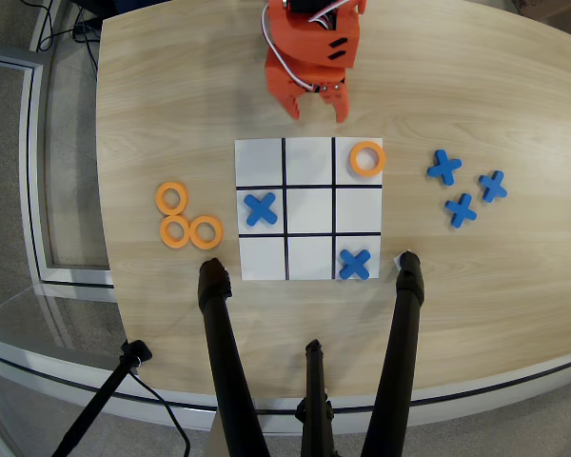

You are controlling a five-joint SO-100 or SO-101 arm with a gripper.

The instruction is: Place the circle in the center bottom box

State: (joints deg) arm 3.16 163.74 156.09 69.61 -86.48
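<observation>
The white 3x3 board [309,145] lies in the middle of the wooden table. One orange circle [366,158] lies in its top right cell as the overhead view shows it. Three more orange circles [175,230] lie in a cluster on the table left of the board. The bottom middle cell [310,257] is bare white. Blue crosses lie in the left middle cell [260,208] and the bottom right cell [355,263]. My orange gripper [318,107] hangs just above the board's top edge, open and empty, apart from every piece.
Three loose blue crosses [460,209] lie on the table right of the board. Black tripod legs [219,333] reach in from the bottom edge, two ending close to the board's lower corners. The table edge curves down the left side.
</observation>
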